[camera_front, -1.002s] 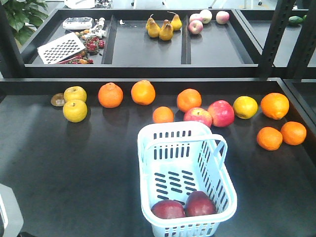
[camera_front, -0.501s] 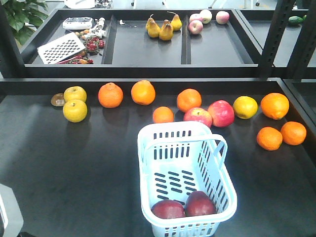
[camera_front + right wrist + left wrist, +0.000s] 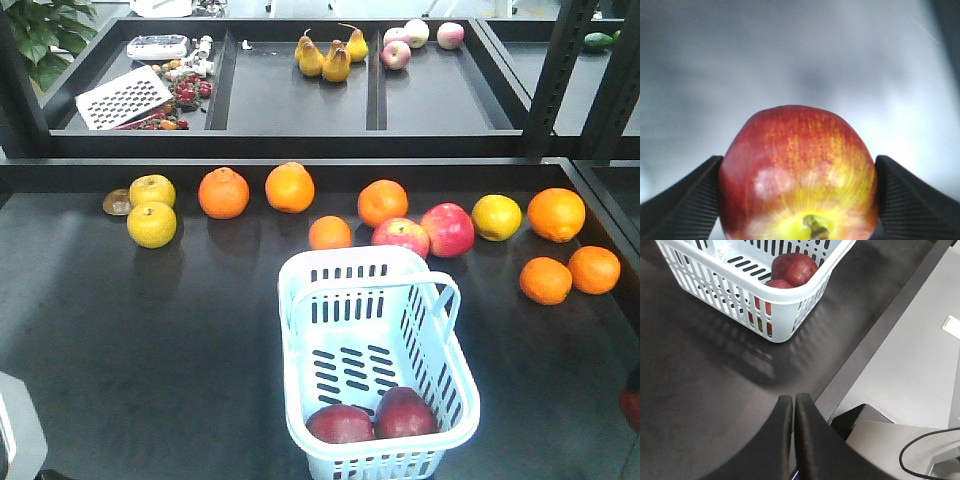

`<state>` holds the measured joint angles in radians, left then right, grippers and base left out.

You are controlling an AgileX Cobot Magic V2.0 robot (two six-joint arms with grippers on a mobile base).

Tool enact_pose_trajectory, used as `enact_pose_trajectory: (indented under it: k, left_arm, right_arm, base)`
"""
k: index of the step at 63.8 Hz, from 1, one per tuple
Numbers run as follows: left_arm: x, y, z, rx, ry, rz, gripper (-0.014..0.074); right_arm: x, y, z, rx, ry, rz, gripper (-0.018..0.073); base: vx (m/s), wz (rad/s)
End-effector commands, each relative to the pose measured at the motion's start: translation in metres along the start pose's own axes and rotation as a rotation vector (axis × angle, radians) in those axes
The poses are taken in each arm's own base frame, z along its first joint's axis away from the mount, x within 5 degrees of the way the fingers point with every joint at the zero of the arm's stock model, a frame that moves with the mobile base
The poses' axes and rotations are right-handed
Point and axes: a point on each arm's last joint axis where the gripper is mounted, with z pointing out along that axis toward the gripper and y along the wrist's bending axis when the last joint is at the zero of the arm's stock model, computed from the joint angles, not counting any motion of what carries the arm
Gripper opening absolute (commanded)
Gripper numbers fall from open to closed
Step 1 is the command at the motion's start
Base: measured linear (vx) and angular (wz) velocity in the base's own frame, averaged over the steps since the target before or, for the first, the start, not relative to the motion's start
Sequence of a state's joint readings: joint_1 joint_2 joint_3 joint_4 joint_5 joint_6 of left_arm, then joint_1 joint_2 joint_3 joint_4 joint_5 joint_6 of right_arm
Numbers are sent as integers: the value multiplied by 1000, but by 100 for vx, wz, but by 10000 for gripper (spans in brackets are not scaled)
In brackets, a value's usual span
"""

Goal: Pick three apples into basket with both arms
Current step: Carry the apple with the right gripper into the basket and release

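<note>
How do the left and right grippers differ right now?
The left gripper is shut with its fingers pressed together on nothing; the right gripper is shut on a red and yellow apple, stem end toward the camera. The left gripper hangs above the dark table beside the basket, which holds two apples; the right gripper's background is only grey blur. Both have black fingers.
</note>
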<state>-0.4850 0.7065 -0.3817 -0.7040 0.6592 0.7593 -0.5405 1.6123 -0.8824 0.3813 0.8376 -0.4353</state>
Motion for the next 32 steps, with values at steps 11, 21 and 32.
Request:
enact_pose_trajectory:
  k: [11, 21, 32]
  left_arm:
    - [-11, 1, -4, -13, -68, -30, -6]
    - [-11, 1, -4, -13, -68, -30, -6]
    - [-11, 1, -4, -13, -68, -30, -6]
  right_arm:
    - [18, 49, -66, -166, -239, -149, -4]
    - [43, 91, -78, -247, -205, -313, -4]
    - [71, 131, -89, -313, -291, -455, -4]
  base:
    - [0, 0]
    - [0, 0]
    - [0, 0]
